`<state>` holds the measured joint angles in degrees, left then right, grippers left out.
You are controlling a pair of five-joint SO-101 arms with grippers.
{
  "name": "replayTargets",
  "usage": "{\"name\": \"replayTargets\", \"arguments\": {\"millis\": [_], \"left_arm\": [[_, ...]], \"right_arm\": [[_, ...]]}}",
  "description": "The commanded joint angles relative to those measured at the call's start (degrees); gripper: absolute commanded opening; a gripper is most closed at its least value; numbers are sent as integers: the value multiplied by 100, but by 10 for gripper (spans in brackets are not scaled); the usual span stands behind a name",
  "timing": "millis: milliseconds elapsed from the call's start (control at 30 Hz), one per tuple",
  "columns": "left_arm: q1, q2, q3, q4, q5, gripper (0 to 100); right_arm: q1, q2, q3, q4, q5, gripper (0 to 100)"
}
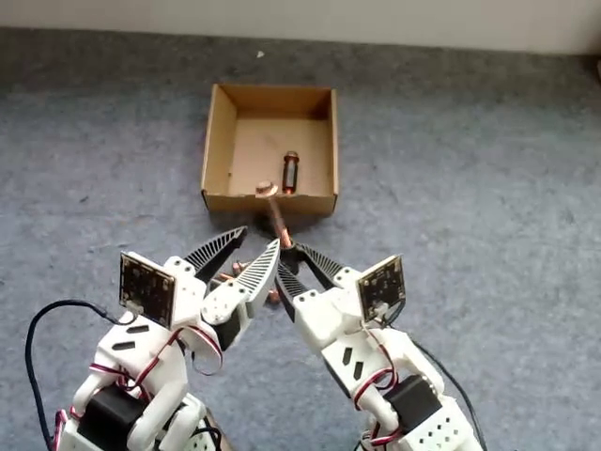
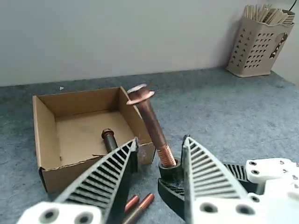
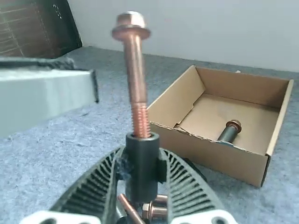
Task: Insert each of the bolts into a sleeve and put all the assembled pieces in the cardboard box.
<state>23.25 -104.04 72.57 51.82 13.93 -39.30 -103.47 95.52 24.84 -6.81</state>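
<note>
Insertion step. My right jaws clamp the sleeve (image 3: 141, 163) just outside the cardboard box (image 1: 218, 141). The bolt (image 3: 134, 70) stands in it, seemingly only threads-deep. Left jaws open beside the bolt. Next: push bolt home.

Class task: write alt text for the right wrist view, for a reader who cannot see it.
The right claw grips a black sleeve with a copper bolt standing partly inserted; beyond, a cardboard box holds one assembled piece.
</note>
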Motion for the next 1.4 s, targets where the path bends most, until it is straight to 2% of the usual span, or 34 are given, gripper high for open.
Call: {"name": "replayTargets", "arguments": {"millis": [0, 100, 200, 367, 467, 733, 867, 967, 1100, 1367], "left_arm": [[-101, -22, -40, 35, 26, 177], [-101, -40, -48, 44, 26, 176], [-101, -40, -189, 185, 26, 178], [-110, -40, -822, 914, 18, 178], [-215, -48, -1015, 1152, -352, 179], [-1200, -40, -1024, 1178, -457, 178], [-1648, -31, -1024, 1160, -466, 178], [-1851, -31, -1024, 1169, -862, 178], [-2132, -31, -945, 1204, -1345, 175], [-3319, -31, -75, 1152, -1354, 178]], "right_arm": [[-136, -136, -286, -127, 237, 5], [-198, -136, -251, -127, 730, 5], [-215, -136, -251, -127, 721, 5], [-171, -171, -321, -171, 747, 5], [-171, -171, -690, -338, 747, 5], [-154, -171, -1165, -954, 756, 5], [171, -171, -1508, -1270, 756, 5], [365, -171, -1684, -1402, 756, 5], [365, -171, -1684, -1604, 756, 5], [382, -171, -1138, -2396, 765, 5]]}}
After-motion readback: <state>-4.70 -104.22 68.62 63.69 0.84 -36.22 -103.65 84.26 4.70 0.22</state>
